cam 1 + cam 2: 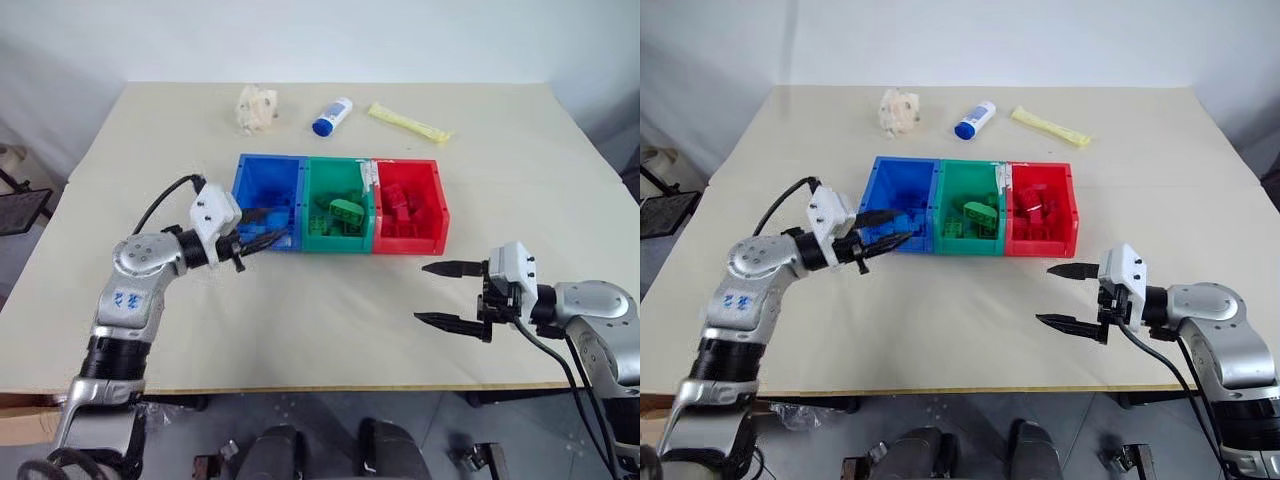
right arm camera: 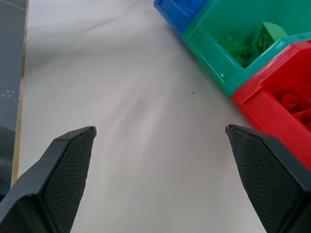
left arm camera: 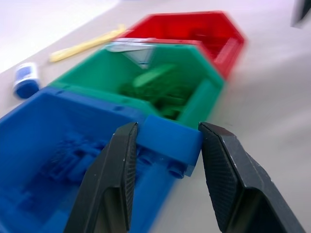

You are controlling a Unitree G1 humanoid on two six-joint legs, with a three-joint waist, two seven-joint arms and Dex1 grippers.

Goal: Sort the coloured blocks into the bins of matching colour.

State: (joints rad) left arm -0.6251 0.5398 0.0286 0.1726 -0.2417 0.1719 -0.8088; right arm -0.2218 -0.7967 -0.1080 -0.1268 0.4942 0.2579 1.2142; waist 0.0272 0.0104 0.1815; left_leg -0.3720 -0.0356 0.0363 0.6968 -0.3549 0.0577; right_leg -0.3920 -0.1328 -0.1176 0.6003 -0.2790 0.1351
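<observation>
While clamped on a blue block (image 3: 167, 141), left gripper (image 3: 167, 160) above beige table (image 1: 300, 320); right gripper (image 1: 437, 294) wide.

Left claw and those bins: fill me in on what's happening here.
The left claw is shut on a blue block, held at the front edge of the blue bin. Green bin and red bin already hold matching blocks. The right claw hangs open over bare table.

The left gripper (image 3: 165, 160) reaches forward and rightward, its black fingers clamped on a blue studded plastic brick (image 3: 167, 143). The right gripper (image 1: 437, 294) points leftward, fingers spread wide, holding nothing.
</observation>
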